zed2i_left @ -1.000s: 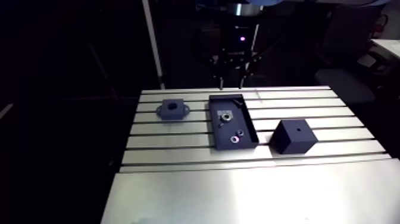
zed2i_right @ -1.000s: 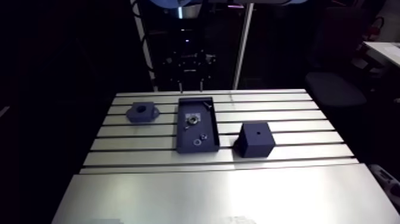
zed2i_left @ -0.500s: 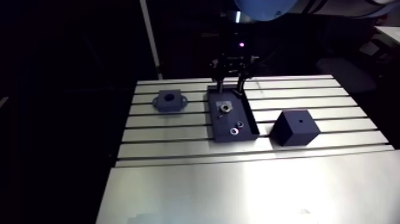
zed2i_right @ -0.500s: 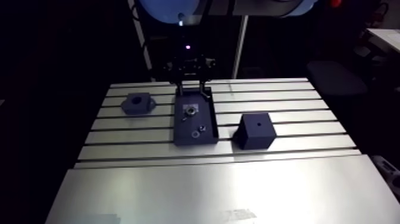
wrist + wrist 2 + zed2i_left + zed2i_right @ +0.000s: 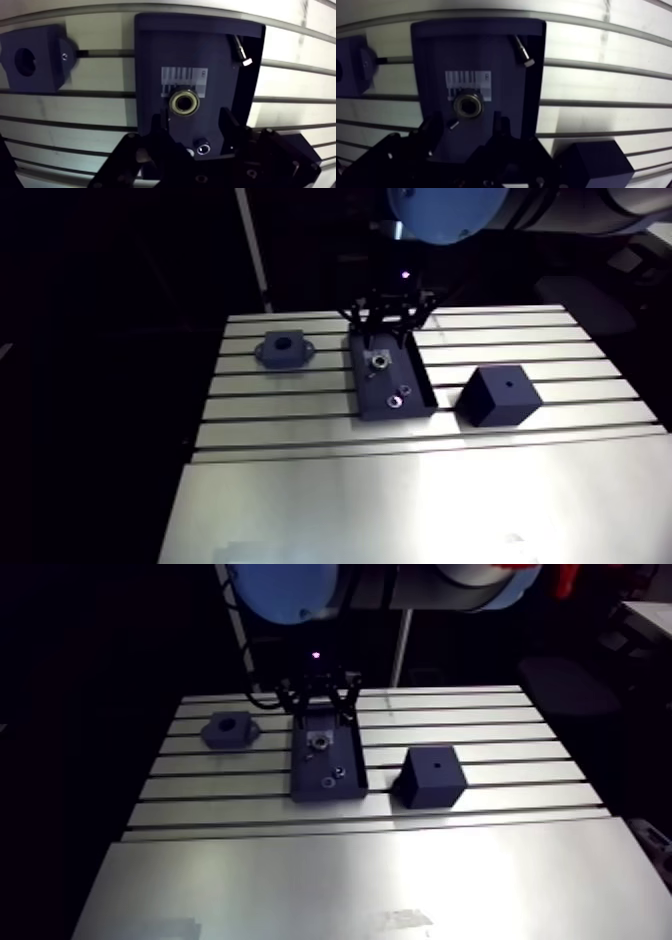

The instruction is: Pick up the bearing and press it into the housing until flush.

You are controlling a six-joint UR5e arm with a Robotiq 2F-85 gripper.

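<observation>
While the jaws hang wide apart and empty over the dark tray (image 5: 150, 60), the bearing (image 5: 184, 102) lies flat on a white label on the tray floor. It sits at twelve o'clock from the gap between them, just ahead of the fingers (image 5: 162, 127) and not yet between them. In the arm view the housing (image 5: 283, 350) sits bore-up on the slotted desk (image 5: 400, 498) at about nine o'clock of the tray, and a dark cube (image 5: 503, 395) stands at about four o'clock, apart from it.
</observation>
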